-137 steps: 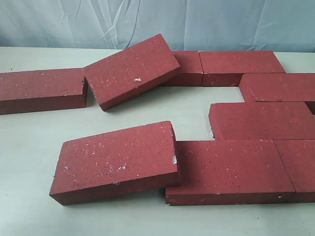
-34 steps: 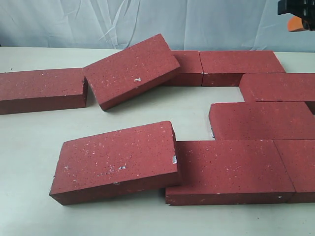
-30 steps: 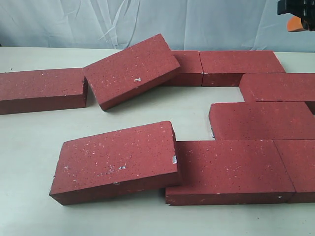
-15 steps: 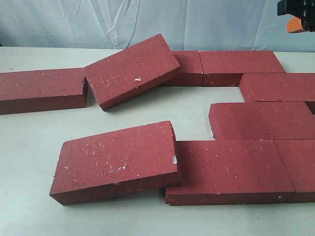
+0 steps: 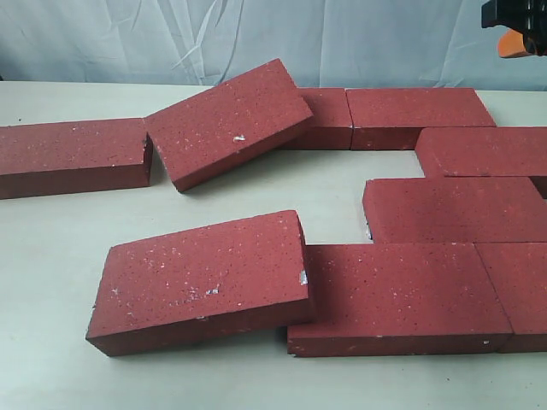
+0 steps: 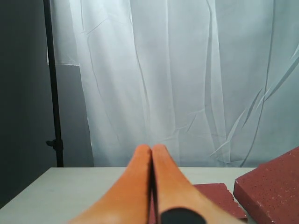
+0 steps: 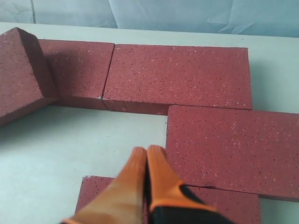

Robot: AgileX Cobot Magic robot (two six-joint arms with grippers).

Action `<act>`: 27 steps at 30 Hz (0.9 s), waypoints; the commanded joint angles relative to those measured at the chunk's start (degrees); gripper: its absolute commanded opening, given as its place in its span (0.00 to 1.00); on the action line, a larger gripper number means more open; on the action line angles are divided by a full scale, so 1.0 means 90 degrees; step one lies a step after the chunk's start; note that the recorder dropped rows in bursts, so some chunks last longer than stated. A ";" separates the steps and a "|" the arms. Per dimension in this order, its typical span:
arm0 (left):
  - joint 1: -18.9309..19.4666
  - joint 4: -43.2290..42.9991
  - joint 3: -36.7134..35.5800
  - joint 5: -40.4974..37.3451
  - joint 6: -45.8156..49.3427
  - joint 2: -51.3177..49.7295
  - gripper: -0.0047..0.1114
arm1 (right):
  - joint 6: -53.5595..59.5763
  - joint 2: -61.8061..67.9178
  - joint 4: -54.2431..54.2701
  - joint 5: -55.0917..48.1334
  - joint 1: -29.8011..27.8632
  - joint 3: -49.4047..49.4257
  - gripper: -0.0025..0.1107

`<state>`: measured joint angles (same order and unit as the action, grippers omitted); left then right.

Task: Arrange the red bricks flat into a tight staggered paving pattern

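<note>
My left tool (image 6: 152,150) has its orange fingers pressed together on nothing. It is parked high and looks out over the surface (image 6: 70,186), away from the work. At far left a lone brick (image 5: 73,155) lies flat, apart from the pattern. Beside it a tilted brick (image 5: 226,120) leans with one end propped on a back-row brick (image 5: 329,115). Nearer the camera a skewed brick (image 5: 201,278) seems to ride up on the front-row brick (image 5: 397,295). Neither lies flat, so I judge both need seating. Further right the red bricks (image 5: 453,209) lie staggered and close. My right tool (image 7: 146,154), also pressed together and empty, hovers above them, probably to push, not grip.
</note>
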<state>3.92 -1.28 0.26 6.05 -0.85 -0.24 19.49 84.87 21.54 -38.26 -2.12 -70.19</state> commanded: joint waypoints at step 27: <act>0.0008 0.0061 0.0639 0.1528 -0.0029 0.0027 0.04 | 0.0026 0.0000 0.0028 0.0067 -0.0011 -0.0031 0.02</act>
<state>3.92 -1.28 4.59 18.91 -1.06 -0.18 19.49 84.87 21.54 -38.26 -2.12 -70.19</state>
